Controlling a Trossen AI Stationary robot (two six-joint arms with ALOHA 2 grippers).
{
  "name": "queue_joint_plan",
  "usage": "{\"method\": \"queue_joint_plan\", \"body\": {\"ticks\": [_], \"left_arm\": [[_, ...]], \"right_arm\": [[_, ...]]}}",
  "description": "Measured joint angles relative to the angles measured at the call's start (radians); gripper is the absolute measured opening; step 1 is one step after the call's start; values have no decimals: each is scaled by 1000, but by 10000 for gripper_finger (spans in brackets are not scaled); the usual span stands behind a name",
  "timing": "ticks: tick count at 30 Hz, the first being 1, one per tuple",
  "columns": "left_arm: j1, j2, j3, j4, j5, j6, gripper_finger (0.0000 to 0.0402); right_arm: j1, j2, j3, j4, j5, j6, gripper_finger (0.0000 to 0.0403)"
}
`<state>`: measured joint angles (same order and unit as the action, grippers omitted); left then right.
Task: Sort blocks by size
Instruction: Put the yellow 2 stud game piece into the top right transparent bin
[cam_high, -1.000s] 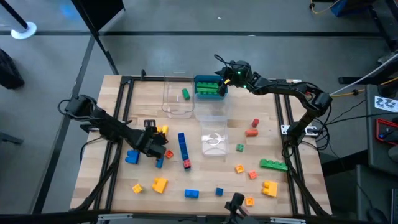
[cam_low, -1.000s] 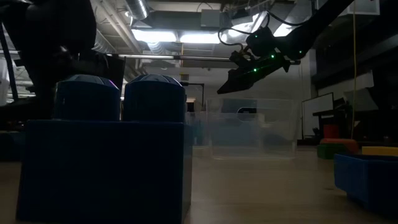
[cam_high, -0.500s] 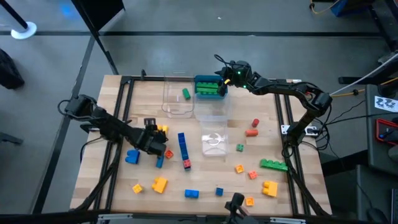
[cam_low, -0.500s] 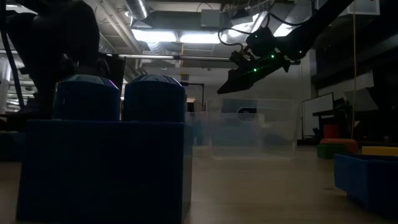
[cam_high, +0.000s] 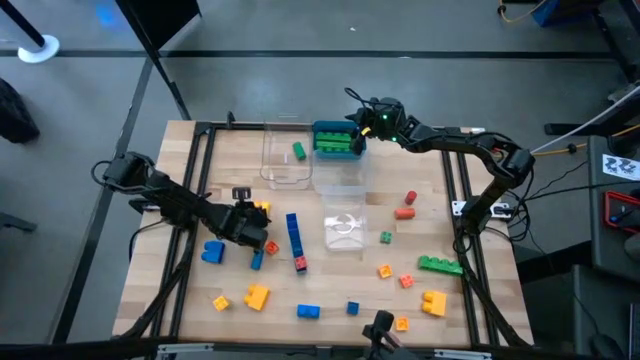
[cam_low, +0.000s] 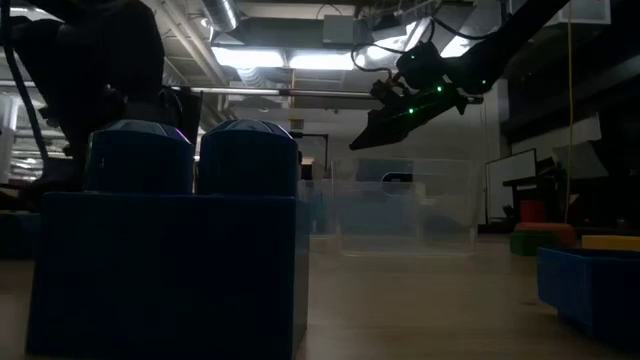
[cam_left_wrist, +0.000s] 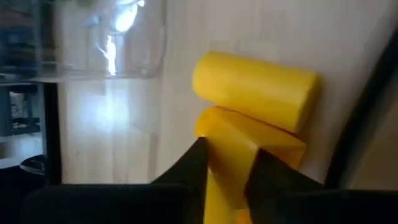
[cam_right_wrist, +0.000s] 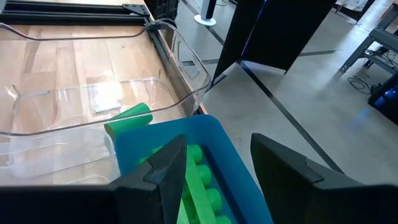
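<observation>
Blocks in several colours lie scattered on the wooden table. My left gripper is at the table's left middle, shut on a small yellow block, which shows in the middle of the left wrist view. My right gripper hangs open and empty over the teal-blue tray at the far edge; its fingers frame the green blocks lying in the tray. One green block lies in a clear tub. My left gripper pinches the yellow block's body between its two fingers, below the round stud. The fingers come low over the table from its left side. Whether the block rests on the wood or is lifted clear, I cannot tell.
Two more clear tubs stand mid-table. A long blue bar, a blue block, a green bar and yellow blocks lie around. A blue block stands close before the low camera.
</observation>
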<state>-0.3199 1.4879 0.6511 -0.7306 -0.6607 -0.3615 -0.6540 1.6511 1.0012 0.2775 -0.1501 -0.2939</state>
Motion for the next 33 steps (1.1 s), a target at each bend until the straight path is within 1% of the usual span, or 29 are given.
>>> {"method": "queue_joint_plan", "body": {"ticks": [3, 5, 8, 13, 20, 25, 28, 31, 33], "left_arm": [[2, 0, 14, -3, -7, -6, 21], [0, 0, 39, -20, 16, -6, 9], [0, 3, 89, -73, 69, -15, 8], [-1, 4, 194, -157, 133, -32, 4], [-3, 4, 331, -269, 183, -34, 3], [1, 3, 446, -314, 176, 7, 3], [11, 3, 510, -302, 166, 60, 3], [27, 3, 561, -301, 123, 115, 3], [42, 2, 583, -276, 71, 167, 2]], "right_arm": [[0, -42, 0, -35, 0, -3, 182], [0, -83, 0, -85, 0, -20, 182], [0, -166, 0, -194, 9, -52, 182], [0, -321, 0, -399, 17, -55, 182], [0, -525, 0, -656, 18, -48, 182], [0, -631, 0, -813, 18, 51, 182], [0, -670, 0, -898, 8, 107, 182], [0, -687, 0, -978, 3, 142, 182], [0, -687, 0, -1022, 2, 172, 182]]}}
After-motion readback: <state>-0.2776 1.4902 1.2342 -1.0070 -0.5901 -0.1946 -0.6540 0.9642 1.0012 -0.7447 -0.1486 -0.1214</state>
